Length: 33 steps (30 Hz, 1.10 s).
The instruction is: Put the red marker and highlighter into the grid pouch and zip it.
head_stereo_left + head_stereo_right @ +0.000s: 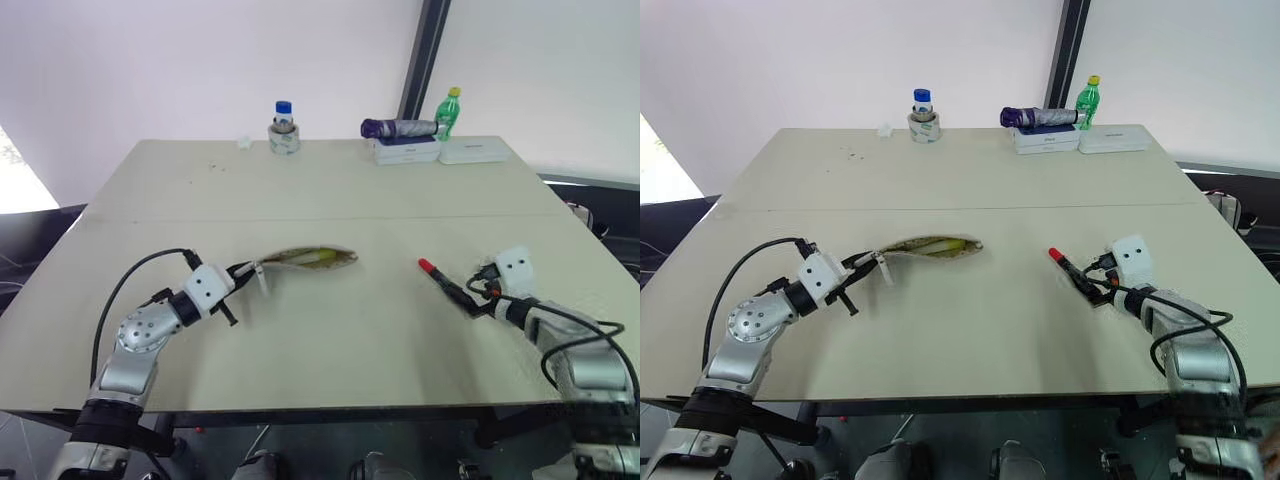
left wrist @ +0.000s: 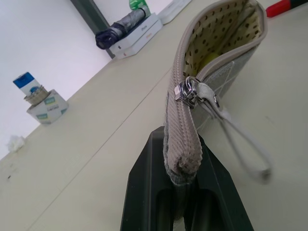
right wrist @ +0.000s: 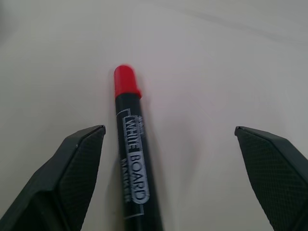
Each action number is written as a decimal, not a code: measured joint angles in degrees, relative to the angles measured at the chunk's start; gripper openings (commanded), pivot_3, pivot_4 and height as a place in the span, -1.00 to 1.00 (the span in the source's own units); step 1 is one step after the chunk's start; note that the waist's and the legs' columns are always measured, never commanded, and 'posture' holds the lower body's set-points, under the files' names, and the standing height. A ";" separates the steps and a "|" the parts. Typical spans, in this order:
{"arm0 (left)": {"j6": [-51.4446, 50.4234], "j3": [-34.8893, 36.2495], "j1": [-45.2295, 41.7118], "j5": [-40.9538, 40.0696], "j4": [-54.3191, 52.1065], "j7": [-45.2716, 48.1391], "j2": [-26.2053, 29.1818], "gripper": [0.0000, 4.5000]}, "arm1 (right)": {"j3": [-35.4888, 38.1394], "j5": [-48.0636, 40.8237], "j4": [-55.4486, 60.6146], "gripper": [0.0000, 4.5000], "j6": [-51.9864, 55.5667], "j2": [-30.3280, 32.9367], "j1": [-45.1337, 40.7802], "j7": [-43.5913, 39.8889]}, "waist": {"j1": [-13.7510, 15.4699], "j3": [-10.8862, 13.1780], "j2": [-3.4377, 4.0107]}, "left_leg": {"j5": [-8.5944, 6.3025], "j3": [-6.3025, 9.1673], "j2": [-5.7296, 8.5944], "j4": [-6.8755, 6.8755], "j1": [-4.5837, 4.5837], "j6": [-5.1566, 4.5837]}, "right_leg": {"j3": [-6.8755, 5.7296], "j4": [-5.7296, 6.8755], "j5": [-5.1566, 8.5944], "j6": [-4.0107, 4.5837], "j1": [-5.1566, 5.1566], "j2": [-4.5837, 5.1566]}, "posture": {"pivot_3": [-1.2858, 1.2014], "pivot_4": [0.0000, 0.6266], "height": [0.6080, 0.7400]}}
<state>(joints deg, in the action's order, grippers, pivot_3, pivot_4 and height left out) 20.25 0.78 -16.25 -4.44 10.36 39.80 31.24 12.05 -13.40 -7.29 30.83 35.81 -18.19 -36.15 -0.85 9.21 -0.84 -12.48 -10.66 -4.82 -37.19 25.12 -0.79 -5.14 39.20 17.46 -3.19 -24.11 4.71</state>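
Note:
The grid pouch (image 1: 305, 259) lies at mid-table with its zipper open and its mouth gaping. Inside it shows the yellow highlighter (image 1: 324, 260). My left gripper (image 1: 243, 270) is shut on the pouch's near end, just behind the zipper pull (image 2: 192, 90) and its white strap. To the right, the red marker (image 1: 445, 283) lies flat on the table, red cap pointing away from me. My right gripper (image 3: 168, 130) stands open low over the marker's dark barrel (image 3: 131, 163). One finger is on each side of the barrel, and neither touches it.
At the table's far edge stand a tape roll with a blue-capped jar (image 1: 284, 130), a folded purple umbrella (image 1: 398, 128) on white boxes, and a green bottle (image 1: 450, 112). Bare tabletop lies between the pouch and the marker.

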 measured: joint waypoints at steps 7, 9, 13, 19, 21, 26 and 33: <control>-0.95 0.51 2.50 0.00 -2.13 -1.20 0.31 -1.00 | -3.04 0.56 -5.24 0.76 -0.35 2.59 -2.17 -4.32 | -0.06 0.00 0.01 | -0.01 0.00 -0.01 0.00 0.00 -0.02 | 0.00 0.00 0.00 -0.01 -0.01 0.01 | 0.03 -0.52 0.97; -1.16 0.51 2.56 0.04 -2.49 -1.32 0.31 -1.00 | -4.34 1.38 -5.76 0.43 -0.95 3.24 -2.98 -4.49 | -0.09 -0.01 0.00 | -0.02 0.01 -0.02 -0.02 0.00 -0.03 | -0.01 0.00 -0.01 -0.01 0.00 0.01 | 0.03 -0.52 0.97; -1.20 0.51 2.61 0.07 -2.63 -1.48 0.31 -1.00 | -4.90 1.41 -5.91 -0.52 -1.19 3.33 -3.33 -4.80 | 0.07 -0.01 0.00 | -0.01 0.01 -0.01 -0.03 0.00 -0.02 | -0.01 0.00 -0.01 -0.01 0.01 0.03 | 0.03 -0.52 0.97; -1.21 0.48 2.52 0.10 -2.60 -1.47 0.31 -1.00 | -4.85 -0.19 -0.53 -0.86 -6.04 3.25 -3.28 -7.77 | -0.03 0.00 0.01 | -0.01 0.00 -0.02 0.00 0.00 -0.01 | -0.01 0.01 -0.01 -0.01 -0.03 0.01 | 0.03 -0.52 0.97; -1.21 0.40 2.11 0.14 -2.57 -1.41 0.30 -1.00 | -5.69 -0.19 3.83 -0.86 -8.47 3.29 -3.45 -9.08 | -0.09 0.00 0.01 | 0.01 0.00 -0.03 0.00 0.00 0.02 | -0.01 0.01 -0.01 -0.01 -0.03 0.01 | 0.03 -0.52 0.97; -1.17 -0.09 0.21 0.25 -1.81 -0.90 0.18 -1.00 | -14.02 0.77 15.87 -0.86 -12.75 3.11 -4.26 -14.08 | -0.10 0.00 0.01 | -0.01 0.01 -0.04 0.01 0.01 0.00 | -0.01 0.00 -0.01 -0.01 -0.04 0.00 | 0.03 -0.52 0.97; -0.95 -2.11 -0.37 0.72 -1.47 -0.60 -1.05 -1.00 | -25.23 8.62 16.91 -0.86 -13.72 -1.02 -9.02 -12.65 | 0.02 0.00 0.00 | 0.11 0.00 -0.02 -0.06 0.08 0.18 | -0.01 0.01 -0.01 -0.01 -0.10 0.02 | 0.03 -0.52 0.97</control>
<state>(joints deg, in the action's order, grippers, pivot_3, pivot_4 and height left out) 19.29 -1.33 -16.62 -3.72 8.89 39.20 30.19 -13.18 -4.77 9.63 17.11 34.79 -27.21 -48.80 -0.83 9.21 -0.84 -12.37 -10.66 -4.84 -37.25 25.20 -0.60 -5.16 39.21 17.45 -3.20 -24.21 4.73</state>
